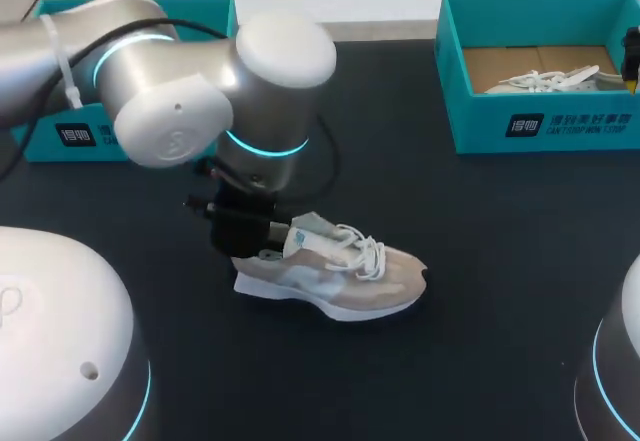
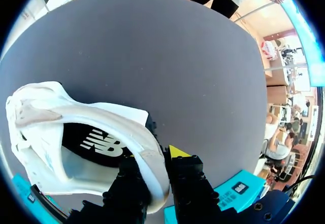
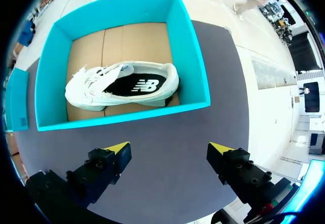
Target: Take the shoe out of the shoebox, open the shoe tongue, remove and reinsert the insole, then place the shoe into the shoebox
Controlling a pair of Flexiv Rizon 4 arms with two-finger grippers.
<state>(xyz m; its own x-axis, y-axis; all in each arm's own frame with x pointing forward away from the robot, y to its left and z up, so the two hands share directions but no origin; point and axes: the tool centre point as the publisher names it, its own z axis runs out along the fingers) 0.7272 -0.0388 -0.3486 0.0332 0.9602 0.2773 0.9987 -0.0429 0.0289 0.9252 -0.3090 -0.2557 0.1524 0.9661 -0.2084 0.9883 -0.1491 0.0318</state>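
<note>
The table (image 1: 480,261) carries 2 teal boxes. The left box (image 1: 60,131) sits at 10 o'clock from centre, half hidden behind the left arm (image 1: 180,91), and the right box (image 1: 540,126) sits at 2 o'clock. The shoe (image 1: 340,271) stands on its sole at mid-table, outside both boxes, with its long axis running from the heel at 9 o'clock to the toe at 3. A 2nd shoe (image 3: 122,87) lies on brown card inside the right box.

The left gripper (image 2: 160,165) pinches the heel collar (image 2: 152,169), 1 finger inside the opening and 1 outside, so it is clamped on the shoe. The right gripper (image 3: 167,155) hangs near the right box, which lies ahead of its fingers; they are spread wide and hold nothing.

The black insole (image 2: 96,142) sits in place inside the shoe.

With the heel held, the tongue and laces lie toward 3 o'clock from the left gripper, on the side facing the right arm. The free right gripper is well apart, at about 2 o'clock from the shoe. It looks like the one to take the tongue, coming in from the toe end along the long axis.
</note>
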